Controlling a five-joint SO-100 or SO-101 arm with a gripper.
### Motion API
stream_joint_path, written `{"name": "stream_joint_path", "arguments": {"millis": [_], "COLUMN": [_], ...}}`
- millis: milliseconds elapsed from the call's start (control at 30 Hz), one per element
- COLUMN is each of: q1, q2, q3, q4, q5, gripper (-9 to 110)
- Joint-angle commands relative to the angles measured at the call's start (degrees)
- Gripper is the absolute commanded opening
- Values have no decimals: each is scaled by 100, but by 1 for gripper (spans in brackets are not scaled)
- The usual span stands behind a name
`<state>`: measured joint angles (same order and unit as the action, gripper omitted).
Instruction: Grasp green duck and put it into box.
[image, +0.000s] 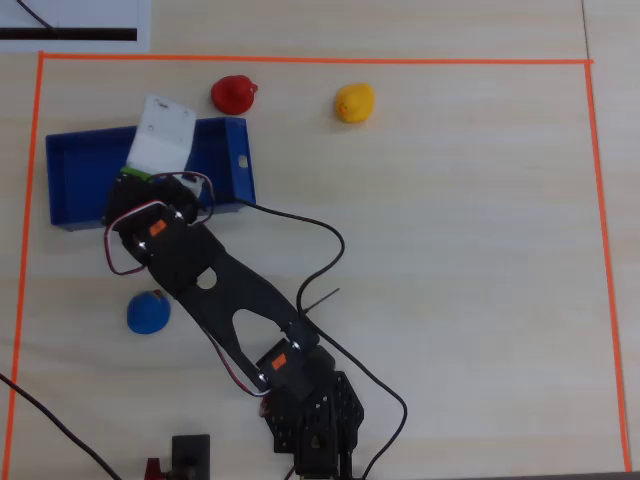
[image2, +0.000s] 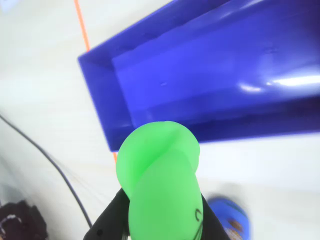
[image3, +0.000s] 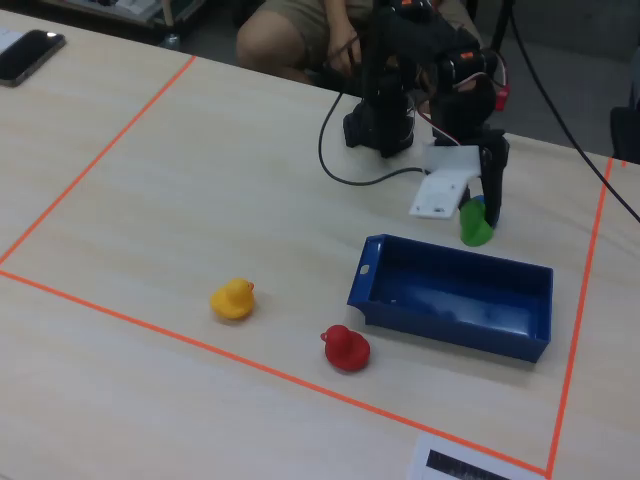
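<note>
My end effector (image2: 162, 220) is clamped on the green duck (image2: 160, 180), its dark fingers (image2: 107, 222) pressing both sides of it. The duck is bright green, smooth and rounded, with a soft crease across its top in the wrist view; its beak is hidden from me. I hold it above the near long wall of the box (image2: 210, 85), a shallow blue tray on the table (image3: 200, 190). In the fixed view the duck (image3: 476, 226) hangs just behind the box (image3: 450, 300).

The arm (image: 235, 300) is matte black plastic with small orange servo labels, red, white and black cables, and a white wrist plate (image: 162, 135).
</note>
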<state>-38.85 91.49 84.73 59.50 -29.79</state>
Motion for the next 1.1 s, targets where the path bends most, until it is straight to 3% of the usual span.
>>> {"name": "stream_joint_path", "arguments": {"millis": [0, 100, 267, 367, 533, 800, 1067], "q1": [-123, -97, 229, 668, 1740, 3832, 3902], "q2": [-659, -1230, -1521, -861, 1881, 6319, 9817], "q3": [-527, -861, -1081, -809, 844, 3771, 6293], "q4": [-545, -571, -448, -299, -378, -1011, 44], "q5": [35, 35, -114, -220, -835, -2927, -3639], "gripper": [10, 26, 39, 32, 0, 0, 0]}}
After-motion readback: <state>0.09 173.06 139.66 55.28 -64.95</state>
